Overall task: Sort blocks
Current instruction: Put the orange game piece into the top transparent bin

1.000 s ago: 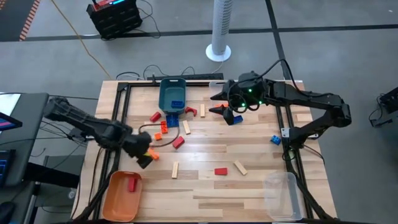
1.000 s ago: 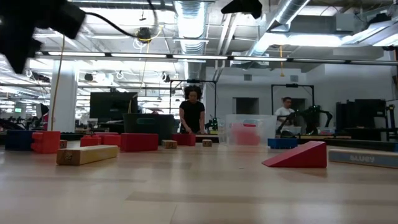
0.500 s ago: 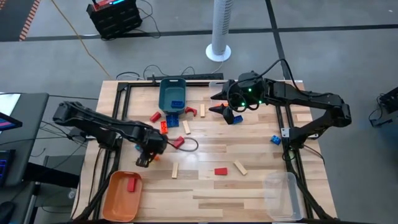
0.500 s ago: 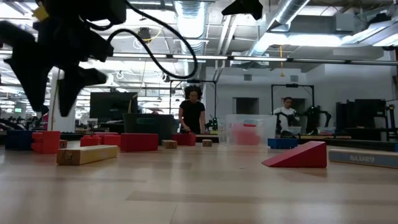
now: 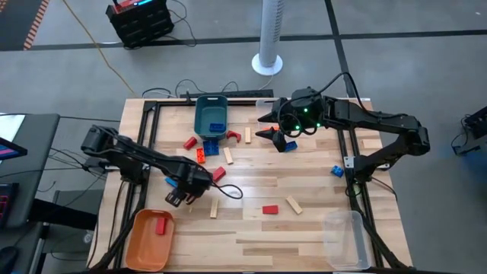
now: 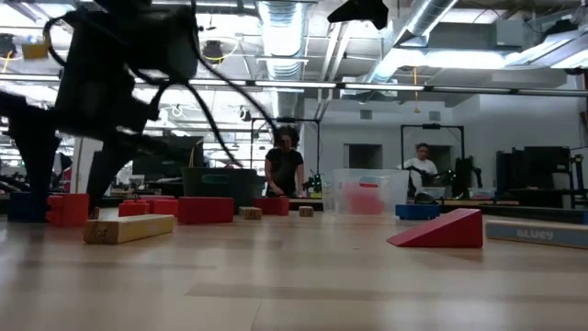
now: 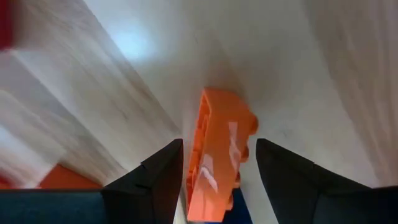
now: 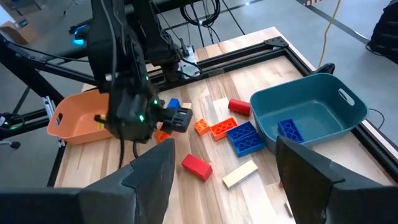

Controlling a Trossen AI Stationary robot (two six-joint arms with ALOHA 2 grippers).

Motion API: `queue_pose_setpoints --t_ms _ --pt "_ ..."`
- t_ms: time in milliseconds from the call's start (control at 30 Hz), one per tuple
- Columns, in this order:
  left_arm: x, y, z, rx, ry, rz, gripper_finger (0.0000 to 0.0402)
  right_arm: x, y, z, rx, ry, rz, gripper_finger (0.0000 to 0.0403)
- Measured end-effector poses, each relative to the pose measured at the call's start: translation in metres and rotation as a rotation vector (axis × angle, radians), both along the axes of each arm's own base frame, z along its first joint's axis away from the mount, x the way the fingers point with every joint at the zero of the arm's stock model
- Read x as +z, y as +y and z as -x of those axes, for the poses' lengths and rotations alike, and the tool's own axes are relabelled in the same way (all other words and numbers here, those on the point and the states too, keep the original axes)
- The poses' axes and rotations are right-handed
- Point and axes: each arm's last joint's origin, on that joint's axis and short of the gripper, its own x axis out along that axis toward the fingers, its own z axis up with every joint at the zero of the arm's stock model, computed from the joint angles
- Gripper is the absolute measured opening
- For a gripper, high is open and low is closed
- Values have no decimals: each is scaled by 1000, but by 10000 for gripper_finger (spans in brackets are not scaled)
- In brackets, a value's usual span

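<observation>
Orange block (image 7: 219,158) between spread left claw (image 5: 178,199) fingers, a blue block right against it.

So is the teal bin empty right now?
No: the right wrist view shows a blue block lying inside the teal bin.

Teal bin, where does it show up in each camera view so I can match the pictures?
High view: the teal bin sits at the table's far edge, left of centre.
Low view: probably the dark box shape far back behind the red blocks; its colour does not show.
Left wrist view: not in it.
Right wrist view: in plain sight, open side up.
Shared landmark: the blue block lying inside the bin, also in the right wrist view.
</observation>
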Motion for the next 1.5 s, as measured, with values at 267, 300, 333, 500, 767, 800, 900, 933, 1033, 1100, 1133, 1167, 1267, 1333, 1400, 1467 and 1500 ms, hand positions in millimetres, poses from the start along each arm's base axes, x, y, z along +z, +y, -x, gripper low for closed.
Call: queue_pose_setpoints --t_ms 267,300,333,500,767,800,900,933,1033,1100,1133,1167,1267,1333,1400,1467,1500 --pt "-7 0 -1 89 59 -27 82 -1 0 1 0 12 -1 270" --pt "-4 0 -1 107 58 -27 82 -2 -1 1 -2 20 -1 270" --pt "1 0 -2 126 50 -26 82 -3 -1 2 -1 32 1 270" --pt "35 8 -9 243 -93 20 82 -10 -8 9 -22 124 -6 270" --pt "99 51 -17 645 -554 89 82 -18 -12 48 -98 390 15 270" --pt "109 57 -20 690 -644 113 82 -21 -14 49 -100 403 25 270" --pt "135 77 -28 805 -923 197 88 -28 -19 49 -111 387 31 270" --pt "142 83 -30 838 -999 220 89 -31 -20 48 -107 368 23 270" --pt "157 99 -35 914 -1178 284 89 -33 -19 39 -74 287 0 270" --pt "165 107 -37 925 -1265 331 90 -28 -14 29 -34 165 18 270" --pt "168 109 -39 920 -1303 349 90 -24 -12 24 -22 94 35 270" --pt "170 112 -43 910 -1341 366 90 -20 -9 21 -13 34 48 270" --pt "173 116 -48 885 -1405 407 91 -7 -8 14 -6 -122 94 270" --pt "172 119 -58 876 -1455 451 91 0 -10 11 -11 -196 126 270" --pt "172 119 -62 871 -1466 510 92 3 -12 7 -16 -244 138 270" --pt "170 118 -71 847 -1488 544 92 3 -14 6 -6 -251 121 270" --pt "172 117 -75 839 -1505 552 92 2 -15 5 0 -254 107 270"
